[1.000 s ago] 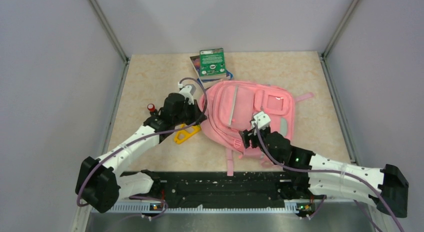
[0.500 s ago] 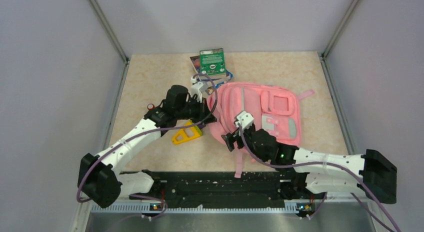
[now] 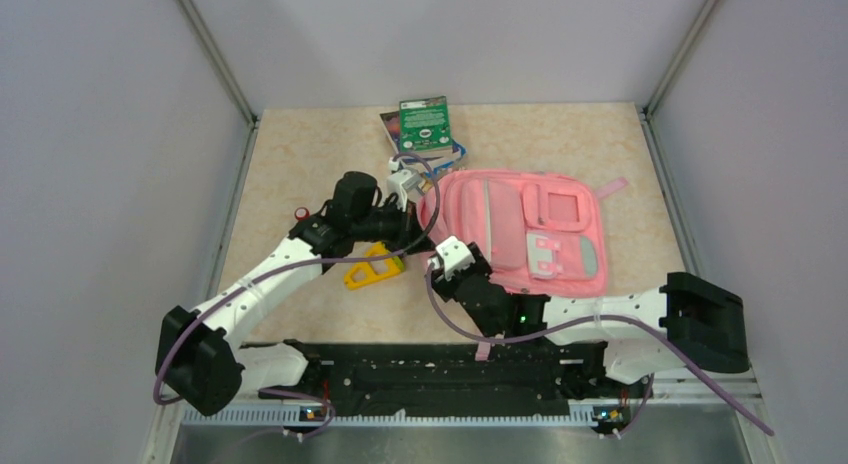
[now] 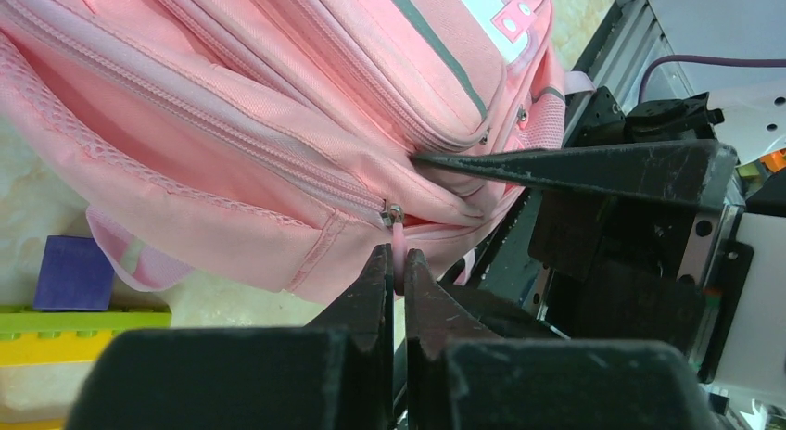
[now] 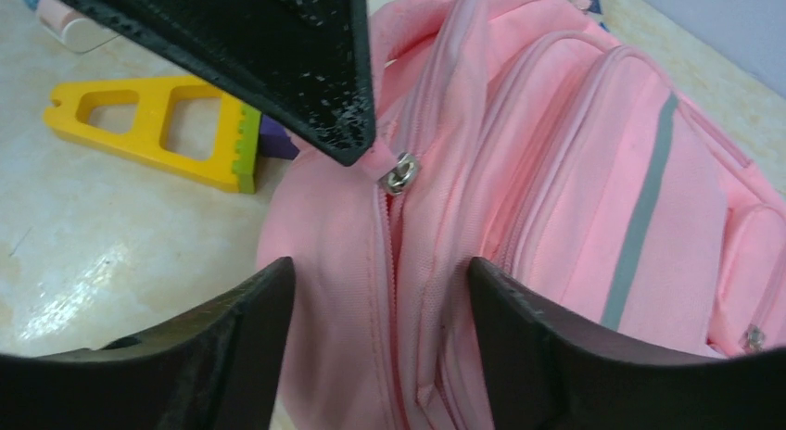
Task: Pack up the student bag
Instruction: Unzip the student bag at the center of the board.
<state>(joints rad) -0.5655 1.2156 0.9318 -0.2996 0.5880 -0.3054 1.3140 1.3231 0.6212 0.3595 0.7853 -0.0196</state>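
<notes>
The student bag [image 3: 520, 224] is a pink backpack lying flat in the middle of the table. My left gripper [image 3: 420, 227] is at its left end, shut on the pink zipper pull [image 4: 399, 252] of a side zipper. In the left wrist view the pull stands pinched between my fingertips [image 4: 380, 272]. My right gripper [image 5: 380, 300] is open at the same corner, its fingers [image 5: 232, 347] straddling the bag's fabric and zipper seam just below the metal slider [image 5: 400, 173]. The left finger [image 5: 278, 50] shows black above that slider.
A yellow toy frame [image 3: 372, 269] lies left of the bag, beside purple and green blocks [image 4: 69, 272]. A green book [image 3: 425, 124] on a second book sits at the back. A small red-capped item [image 3: 302, 215] is by the left arm. Metal rails edge the table.
My right arm swung left along the bag's near edge to its left corner. The bag shifted slightly to the right. My left gripper rose slightly and moved to the right, staying shut.
</notes>
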